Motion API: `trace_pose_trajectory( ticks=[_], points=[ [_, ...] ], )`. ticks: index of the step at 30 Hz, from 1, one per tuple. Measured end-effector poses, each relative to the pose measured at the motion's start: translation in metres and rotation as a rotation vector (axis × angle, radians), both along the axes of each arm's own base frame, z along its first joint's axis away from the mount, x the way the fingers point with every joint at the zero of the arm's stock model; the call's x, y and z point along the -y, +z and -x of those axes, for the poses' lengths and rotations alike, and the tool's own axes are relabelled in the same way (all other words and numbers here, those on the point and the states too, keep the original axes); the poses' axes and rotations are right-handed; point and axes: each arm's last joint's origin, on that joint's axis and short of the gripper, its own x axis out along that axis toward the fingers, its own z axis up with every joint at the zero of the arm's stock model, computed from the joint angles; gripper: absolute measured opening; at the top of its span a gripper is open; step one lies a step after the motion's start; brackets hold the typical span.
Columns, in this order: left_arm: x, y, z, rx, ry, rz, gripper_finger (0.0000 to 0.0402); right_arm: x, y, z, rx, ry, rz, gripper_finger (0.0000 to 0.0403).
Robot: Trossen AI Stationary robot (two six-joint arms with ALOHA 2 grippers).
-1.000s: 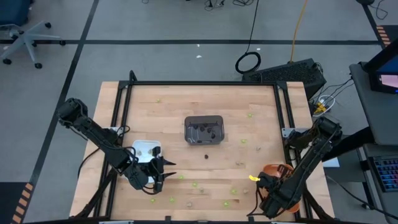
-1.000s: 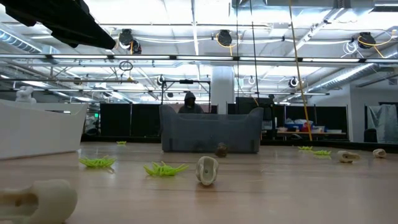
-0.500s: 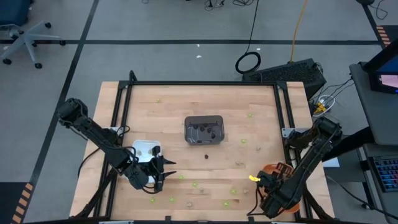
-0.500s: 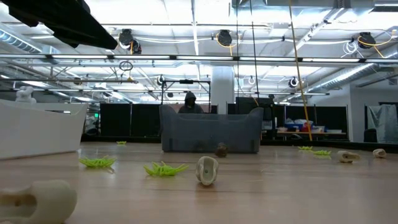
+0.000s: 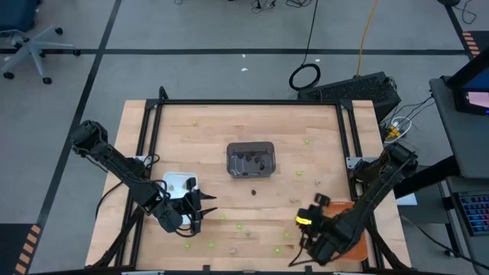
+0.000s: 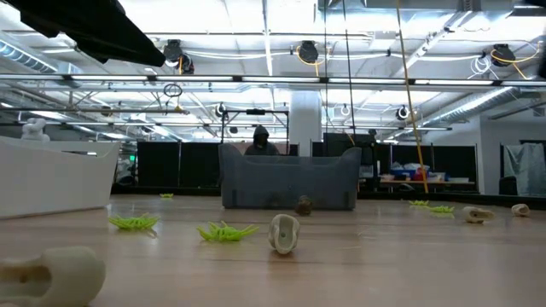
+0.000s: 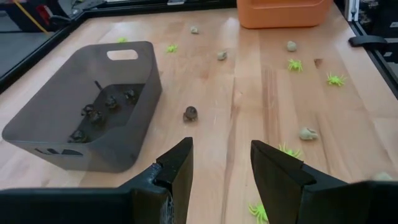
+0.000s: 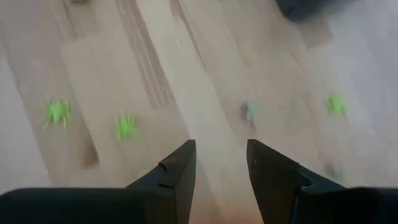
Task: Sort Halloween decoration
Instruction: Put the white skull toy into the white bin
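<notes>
Halloween decorations lie scattered on the wooden table: lime-green spiders [image 5: 239, 226], pale tan skulls [image 7: 307, 133] and a dark trinket [image 7: 191, 114]. More dark ones sit inside the grey tray [image 5: 250, 159]. My left gripper [image 7: 221, 163] is open near the white tray [image 5: 179, 183], well above the table's near left, pointing toward the grey tray. My right gripper [image 8: 219, 160] is open and empty above bare wood at the near right, left of the orange tray [image 5: 345, 205]. Green spiders [image 8: 126, 127] and a tan trinket [image 8: 250, 111] lie below it.
A black frame [image 5: 244, 102] rims the table. In the low view, green spiders [image 6: 226, 230] and tan skulls [image 6: 284, 233] lie before the grey tray [image 6: 290, 181], with the white tray [image 6: 51, 175] at the left. My right arm covers most of the orange tray.
My right gripper has swung from above the orange tray toward the table's left and a little up, turning and tipping as it went, and now hangs over the bare wood beside the tray. My left arm has kept still.
</notes>
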Motion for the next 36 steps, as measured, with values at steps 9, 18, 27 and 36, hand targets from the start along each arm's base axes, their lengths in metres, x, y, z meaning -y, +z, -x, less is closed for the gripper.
trace_pose_trajectory(
  ticks=[9,18,27,36],
  points=[
    [0.0,0.0,0.0,0.0,0.0,0.002,0.016,0.036,-0.037,-0.033,-0.014,0.047,0.033,0.0134],
    [0.0,0.0,0.0,-0.001,-0.001,0.003,0.016,0.069,-0.075,-0.039,-0.167,0.099,-0.051,0.0157],
    [0.0,0.0,0.0,-0.004,-0.005,0.002,0.016,0.089,-0.097,-0.039,-0.21,0.092,-0.13,0.0155],
    [0.0,0.0,0.0,-0.008,-0.014,-0.018,0.016,0.1,-0.104,-0.042,-0.199,0.094,-0.177,0.0119]
  ],
)
